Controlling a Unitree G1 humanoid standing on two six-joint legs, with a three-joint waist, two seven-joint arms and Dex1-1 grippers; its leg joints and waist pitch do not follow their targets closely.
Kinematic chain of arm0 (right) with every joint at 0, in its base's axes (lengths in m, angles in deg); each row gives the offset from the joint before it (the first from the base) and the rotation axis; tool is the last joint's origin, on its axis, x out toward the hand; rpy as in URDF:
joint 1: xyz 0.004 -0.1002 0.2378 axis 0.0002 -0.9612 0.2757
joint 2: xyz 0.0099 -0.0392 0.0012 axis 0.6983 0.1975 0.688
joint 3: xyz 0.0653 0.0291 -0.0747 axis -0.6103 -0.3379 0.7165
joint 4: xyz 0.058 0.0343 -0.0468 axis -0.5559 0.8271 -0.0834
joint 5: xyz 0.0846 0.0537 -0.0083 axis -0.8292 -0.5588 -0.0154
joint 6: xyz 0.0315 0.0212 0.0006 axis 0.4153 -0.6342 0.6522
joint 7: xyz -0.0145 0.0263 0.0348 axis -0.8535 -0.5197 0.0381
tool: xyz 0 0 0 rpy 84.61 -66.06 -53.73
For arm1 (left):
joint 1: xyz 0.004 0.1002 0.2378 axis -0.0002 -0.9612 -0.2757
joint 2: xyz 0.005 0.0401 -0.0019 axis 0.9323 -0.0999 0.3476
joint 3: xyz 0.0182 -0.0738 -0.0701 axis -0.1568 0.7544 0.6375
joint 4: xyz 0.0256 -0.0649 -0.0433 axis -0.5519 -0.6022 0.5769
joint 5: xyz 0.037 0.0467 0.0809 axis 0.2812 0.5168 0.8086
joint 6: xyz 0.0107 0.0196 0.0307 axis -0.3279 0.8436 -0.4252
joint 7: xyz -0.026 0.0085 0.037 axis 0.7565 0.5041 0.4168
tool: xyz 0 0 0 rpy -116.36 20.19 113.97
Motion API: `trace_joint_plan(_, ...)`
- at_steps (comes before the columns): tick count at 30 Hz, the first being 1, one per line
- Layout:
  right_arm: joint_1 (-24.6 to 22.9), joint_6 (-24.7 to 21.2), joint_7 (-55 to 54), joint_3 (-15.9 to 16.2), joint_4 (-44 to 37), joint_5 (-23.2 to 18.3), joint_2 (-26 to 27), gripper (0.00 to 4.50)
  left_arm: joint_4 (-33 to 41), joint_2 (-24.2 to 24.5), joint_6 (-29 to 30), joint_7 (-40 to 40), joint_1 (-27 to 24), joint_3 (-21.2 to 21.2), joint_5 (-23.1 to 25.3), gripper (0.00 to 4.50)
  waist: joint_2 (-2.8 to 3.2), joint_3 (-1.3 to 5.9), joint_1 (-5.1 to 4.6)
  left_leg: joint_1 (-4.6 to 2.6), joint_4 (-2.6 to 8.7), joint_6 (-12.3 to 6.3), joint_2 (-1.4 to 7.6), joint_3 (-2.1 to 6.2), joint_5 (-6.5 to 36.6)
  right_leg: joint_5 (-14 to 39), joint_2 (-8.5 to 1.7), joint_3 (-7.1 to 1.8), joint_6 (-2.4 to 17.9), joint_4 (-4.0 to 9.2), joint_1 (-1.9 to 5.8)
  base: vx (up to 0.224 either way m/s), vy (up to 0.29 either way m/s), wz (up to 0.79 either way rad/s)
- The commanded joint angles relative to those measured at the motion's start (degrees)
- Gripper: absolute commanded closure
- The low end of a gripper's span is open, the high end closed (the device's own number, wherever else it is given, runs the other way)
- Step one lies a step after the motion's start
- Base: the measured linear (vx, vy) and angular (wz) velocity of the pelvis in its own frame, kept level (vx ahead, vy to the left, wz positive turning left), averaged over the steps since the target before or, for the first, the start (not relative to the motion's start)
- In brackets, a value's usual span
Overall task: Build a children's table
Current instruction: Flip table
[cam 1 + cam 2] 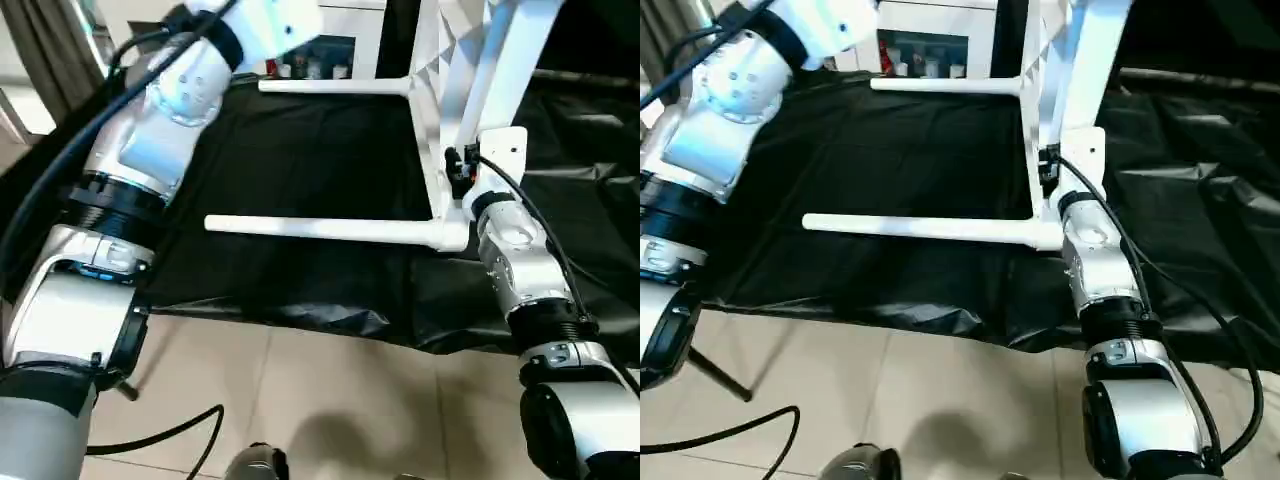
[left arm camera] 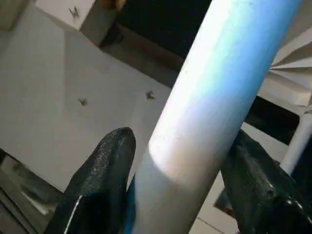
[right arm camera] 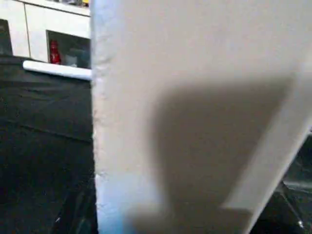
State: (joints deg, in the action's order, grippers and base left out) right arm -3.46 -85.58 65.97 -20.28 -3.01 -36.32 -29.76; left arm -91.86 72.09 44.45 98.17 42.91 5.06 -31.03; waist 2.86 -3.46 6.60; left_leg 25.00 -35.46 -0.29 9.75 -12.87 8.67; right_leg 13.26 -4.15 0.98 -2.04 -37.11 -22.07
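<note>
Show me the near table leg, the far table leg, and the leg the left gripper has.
near leg (image 1: 320,229), left eye view, middle of its tube.
far leg (image 1: 335,87), left eye view, middle of its tube.
held leg (image 2: 209,97), left wrist view, tube above the left gripper's fingers (image 2: 105,161).

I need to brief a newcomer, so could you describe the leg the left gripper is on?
Find the white tabletop standing on edge over the black sheet. Two legs jut sideways from it. The one between the left gripper's fingers is the third leg, slanting up beside the tabletop.
</note>
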Motion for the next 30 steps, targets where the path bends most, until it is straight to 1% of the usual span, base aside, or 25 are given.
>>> trace_joint_plan(1, 0.97, -0.22, 2.64, 1.80, -1.25, 1.87, -1.96, 2.54, 0.64, -1.96, 3.54, -1.36, -0.69, 6.85, -9.08, 1.95, -0.85, 4.81, 0.00, -3.29, 3.96, 1.98, 3.17, 2.64, 12.66, -0.49, -4.02, -1.35, 13.92, 4.02, 0.92, 0.000, 0.000, 0.00)
trace_joint_plan(2, 2.24, -0.02, 3.26, 2.07, -1.09, 2.58, -3.33, 2.54, 0.83, -2.41, 4.27, -1.67, -0.82, 8.07, -10.48, 1.95, -1.19, 4.84, -0.01, -3.18, 3.85, 0.92, 3.12, 2.53, 11.86, -0.09, -4.11, -1.41, 13.98, 4.10, 1.02, 0.000, 0.000, 0.00)
trace_joint_plan(3, 3.88, 0.03, 4.44, 2.35, -0.99, 3.22, -5.07, 2.54, 1.02, -2.98, 5.30, -2.28, -0.87, 9.86, -12.40, 1.95, -1.23, 4.92, 0.02, -3.02, 3.67, -0.14, 3.05, 2.48, 10.46, 0.14, -4.19, -1.37, 14.02, 4.08, 1.12, 0.000, 0.000, 0.00)
trace_joint_plan(4, 5.47, 0.03, 5.72, 2.57, -0.86, 3.72, -6.75, 2.54, 1.07, -3.44, 6.16, -2.87, -0.89, 11.54, -14.07, 1.95, -1.14, 4.91, 0.09, -2.97, 3.64, -0.47, 3.04, 2.51, 9.76, 0.31, -4.21, -1.29, 14.18, 3.99, 1.17, 0.000, 0.000, 0.00)
trace_joint_plan(5, 6.45, 0.05, 6.55, 2.67, -0.70, 3.98, -7.78, 2.54, 1.05, -3.74, 6.68, -3.26, -0.87, 12.57, -15.08, 1.95, -1.48, 5.23, 0.15, -2.70, 3.10, -2.46, 2.76, 2.33, 6.81, -1.66, -4.08, -1.17, 14.78, 3.66, 1.44, 0.000, 0.000, 0.00)
trace_joint_plan(6, 8.00, -0.10, 8.24, 3.10, -0.56, 4.53, -9.48, 2.54, 1.15, -4.11, 7.22, -3.92, -1.10, 14.09, -16.53, 1.95, -1.48, 5.23, 0.15, -2.70, 3.10, -2.46, 2.76, 2.33, 6.81, -1.66, -4.08, -1.17, 14.78, 3.66, 1.44, 0.000, 0.000, 0.00)
trace_joint_plan(7, 8.99, -0.15, 9.32, 3.38, -0.34, 4.89, -10.57, 2.54, 1.13, -4.35, 7.47, -4.36, -1.22, 14.95, -17.36, 1.95, -1.76, 5.15, 0.09, -2.34, 2.91, -4.28, 2.60, 2.17, 4.98, -3.15, -4.01, -1.08, 15.07, 3.50, 1.40, 0.000, 0.000, 0.00)
trace_joint_plan(8, 11.37, -0.10, 11.11, 4.12, 0.26, 6.11, -13.04, 2.54, 1.33, -4.76, 7.99, -5.01, -1.90, 16.38, -18.71, 1.95, -1.62, 5.32, 0.20, -2.31, 2.58, -5.74, 2.51, 2.08, 3.90, -4.17, -4.02, -1.07, 15.17, 3.40, 1.26, 0.000, 0.000, 0.00)
trace_joint_plan(9, 11.37, -0.10, 11.11, 4.12, 0.26, 6.11, -13.04, 2.54, 1.33, -4.76, 7.99, -5.01, -1.90, 16.38, -18.71, 1.95, -1.41, 5.43, 0.34, -2.25, 2.42, -6.59, 2.49, 2.08, 3.13, -4.50, -3.94, -0.94, 15.29, 3.22, 1.20, 0.000, 0.000, 0.00)
trace_joint_plan(10, 12.67, 0.06, 11.74, 4.42, 0.82, 6.78, -14.18, 2.54, 1.65, -5.17, 8.49, -4.99, -2.36, 16.98, -19.12, 1.95, -1.53, 5.41, 0.33, -2.31, 2.31, -6.97, 2.56, 1.98, 3.08, -4.87, -3.88, -1.01, 15.36, 3.24, 0.98, 0.000, 0.000, 0.00)
trace_joint_plan(11, 13.72, 0.16, 12.43, 4.75, 1.20, 7.31, -15.08, 2.54, 2.07, -5.54, 8.94, -4.99, -2.89, 17.47, -19.61, 1.95, -1.31, 5.39, 0.39, -2.19, 2.30, -7.50, 2.56, 2.10, 2.74, -5.16, -3.82, -0.88, 15.63, 3.13, 0.95, 0.000, 0.000, 0.00)
trace_joint_plan(12, 16.64, 0.71, 14.15, 5.92, 2.47, 8.84, -17.40, 2.54, 3.45, -6.44, 10.07, -5.03, -4.39, 18.40, -20.58, 1.95, -1.31, 5.29, 0.32, -2.15, 2.30, -7.66, 2.69, 2.19, 3.42, -4.44, -3.79, -0.83, 15.60, 3.20, 0.85, 0.000, 0.000, 0.00)
trace_joint_plan(13, 16.75, 0.73, 14.21, 5.96, 2.52, 8.89, -17.49, 2.55, 3.50, -6.48, 10.12, -5.03, -4.44, 18.44, -20.62, 1.95, -1.30, 5.24, 0.22, -2.20, 2.35, -7.52, 2.77, 2.22, 3.96, -3.75, -3.81, -0.81, 15.68, 3.29, 0.78, 0.000, 0.000, 0.00)
trace_joint_plan(14, 19.42, 1.12, 15.76, 7.06, 3.81, 9.81, -19.22, 2.56, 4.72, -7.53, 11.86, -5.08, -5.65, 19.68, -21.84, 1.95, -1.21, 5.08, 0.16, -2.42, 2.45, -7.14, 2.93, 2.25, 5.60, -1.78, -3.72, -0.86, 15.43, 3.61, 0.51, 0.000, 0.000, 0.00)
trace_joint_plan(15, 21.86, 1.45, 17.32, 7.94, 5.02, 10.44, -20.64, 2.57, 5.85, -8.41, 13.52, -5.12, -6.74, 20.70, -22.73, 1.95, -1.08, 4.97, -0.12, -2.49, 2.59, -6.13, 3.00, 2.42, 7.28, 0.08, -3.73, -0.75, 15.76, 3.70, 0.50, 0.000, 0.000, 0.00)
trace_joint_plan(16, 21.86, 1.45, 17.32, 7.94, 5.02, 10.44, -20.64, 2.57, 5.85, -8.41, 13.52, -5.12, -6.74, 20.70, -22.73, 1.95, -1.22, 4.99, -0.23, -2.60, 2.66, -5.74, 3.08, 2.38, 8.13, 0.81, -3.64, -0.76, 15.77, 3.76, 0.51, 0.000, 0.000, 0.00)
trace_joint_plan(17, 24.45, 1.97, 19.06, 8.87, 6.40, 11.37, -21.89, 2.57, 7.32, -9.65, 15.56, -5.46, -8.18, 21.91, -24.15, 1.95, -1.20, 4.74, -0.17, -2.97, 2.86, -4.88, 3.17, 2.39, 10.50, 3.13, -3.74, -0.86, 15.40, 4.13, 0.18, 0.000, 0.000, 0.00)
trace_joint_plan(19, 26.91, 2.95, 20.30, 9.56, 8.34, 12.33, -22.67, 2.57, 8.78, -10.74, 17.02, -6.18, -9.76, 22.37, -24.76, 1.95, -1.30, 4.60, -0.41, -3.11, 3.06, -3.77, 3.10, 2.48, 13.42, 6.01, -3.91, -0.86, 15.16, 4.38, 0.07, 0.000, 0.000, 0.00)
trace_joint_plan(21, 28.97, 3.83, 20.85, 9.90, 10.04, 13.11, -23.19, 2.57, 10.06, -11.55, 18.12, -6.85, -11.22, 22.48, -24.97, 1.96, -1.27, 4.45, -0.71, -3.14, 3.54, -2.25, 3.23, 2.79, 16.45, 8.94, -4.09, -0.82, 13.87, 4.58, -0.03, 0.000, 0.000, 0.00)
trace_joint_plan(22, 31.45, 5.04, 21.50, 10.42, 12.10, 14.24, -23.85, 2.57, 11.83, -12.60, 19.64, -7.61, -12.88, 22.72, -25.42, 1.96, -1.41, 4.40, -0.94, -3.25, 3.65, -1.46, 3.26, 2.87, 18.05, 9.86, -4.11, -0.84, 13.48, 4.64, -0.20, 0.000, 0.000, 0.00)
trace_joint_plan(23, 31.56, 5.10, 21.50, 10.44, 12.20, 14.29, -23.89, 2.57, 11.93, -12.63, 19.70, -7.64, -12.95, 22.71, -25.42, 1.96, -1.46, 4.24, -1.11, -3.10, 3.83, -1.24, 3.17, 2.92, 18.92, 10.54, -3.99, -0.84, 13.16, 4.78, -0.27, 0.000, 0.000, 0.00)
trace_joint_plan(25, 33.42, 6.17, 21.76, 10.82, 13.93, 14.76, -24.40, 2.59, 13.57, -13.19, 20.64, -7.93, -13.87, 22.77, -25.42, 1.96, -1.67, 4.21, -1.00, -3.69, 3.86, 0.14, 3.22, 2.87, 22.23, 13.22, -4.18, -1.10, 11.94, 5.21, -0.93, 0.000, 0.000, 0.00)
trace_joint_plan(26, 34.08, 6.61, 21.94, 10.98, 14.62, 14.77, -24.59, 2.59, 14.31, -13.41, 21.07, -7.97, -14.19, 22.81, -25.39, 1.98, -1.82, 4.03, -1.22, -3.57, 4.12, 1.29, 3.15, 3.07, 24.11, 14.35, -4.09, -1.07, 11.12, 5.29, -0.96, 0.000, 0.000, 0.00)
trace_joint_plan(28, 35.42, 8.02, 22.45, 10.78, 16.25, 13.87, -24.40, 2.59, 15.46, -13.51, 21.78, -8.10, -14.43, 22.85, -25.07, 1.99, -1.97, 4.08, -1.32, -3.74, 4.44, 3.05, 3.22, 3.28, 26.65, 14.10, -3.96, -1.07, 9.92, 5.20, -1.30, 0.000, 0.000, 0.00)
trace_joint_plan(30, 35.66, 9.84, 22.08, 10.43, 16.84, 13.47, -23.96, 2.03, 15.75, -13.13, 21.69, -8.04, -14.46, 22.44, -24.38, 2.00, -2.05, 4.04, -1.43, -3.80, 4.64, 4.18, 3.24, 3.41, 28.29, 13.63, -3.87, -1.02, 9.24, 5.22, -1.48, 0.000, 0.000, 0.00)
